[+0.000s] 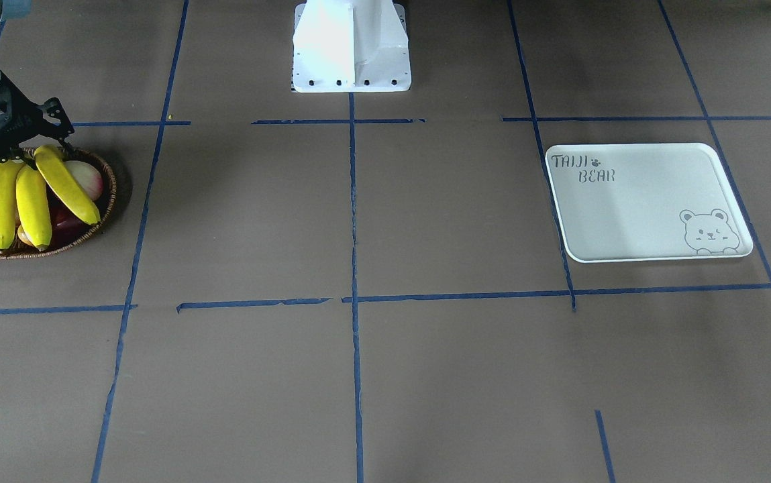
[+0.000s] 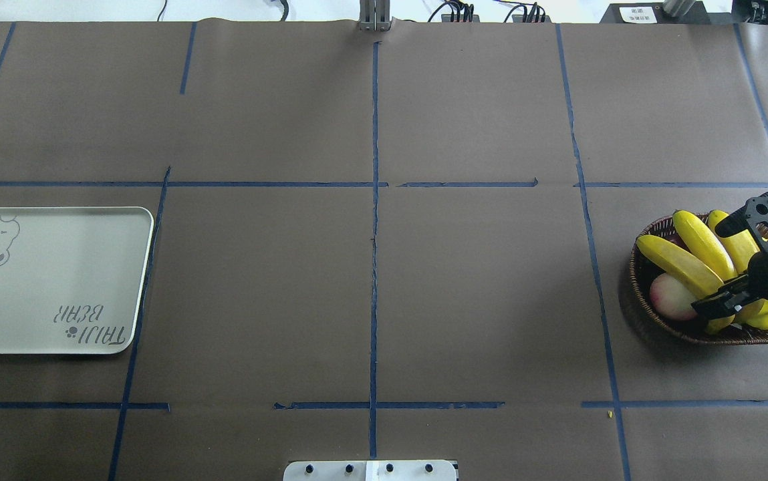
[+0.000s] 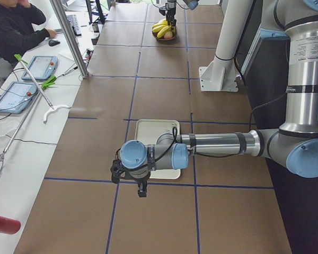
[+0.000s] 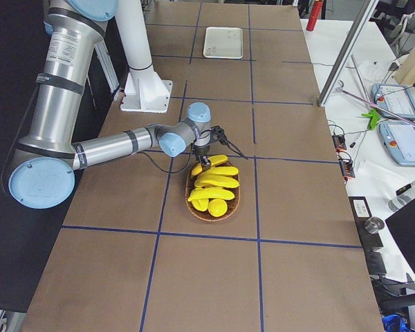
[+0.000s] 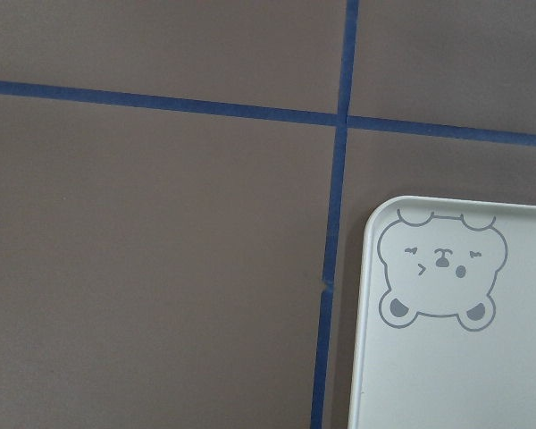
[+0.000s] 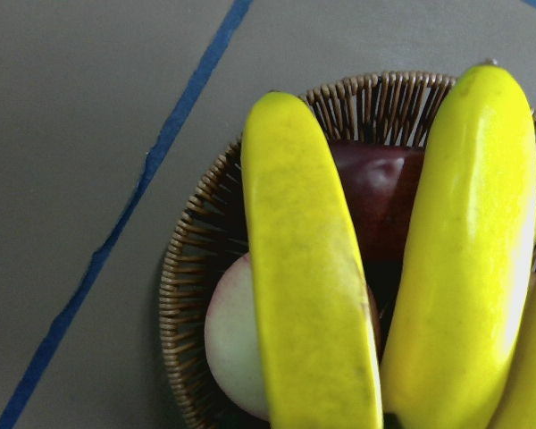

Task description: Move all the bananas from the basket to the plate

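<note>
Four bananas (image 2: 698,250) lie side by side in the wicker basket (image 2: 637,280) at my right end of the table (image 1: 425,221), and none has reached the plate (image 1: 640,201), which sits well apart at the other end. I judge the job to be at its first pick. My right claw (image 2: 718,267) is down at the bunch with its jaws closing and a banana between them. From overhead one finger sits over the far side of the bananas and the other over the near side. The right wrist view looks straight down on two of the bananas, with a pale pink peach-like fruit (image 2: 668,294) and a dark red fruit (image 6: 375,179) tucked beneath them. My left claw (image 3: 132,182) hovers by a corner of the plate, near the bear drawing. It shows only in the side view, and it is open. Next I should stay with this banana — the outermost, resting across the peach-like fruit, looks the freest — and finish closing the fingers firmly around its end. The lift should go straight up, so its neighbours and the round fruit underneath are not dragged out. After that comes a long carry across the table — perhaps a pass to the left arm, since the plate looks far for my right.
</note>
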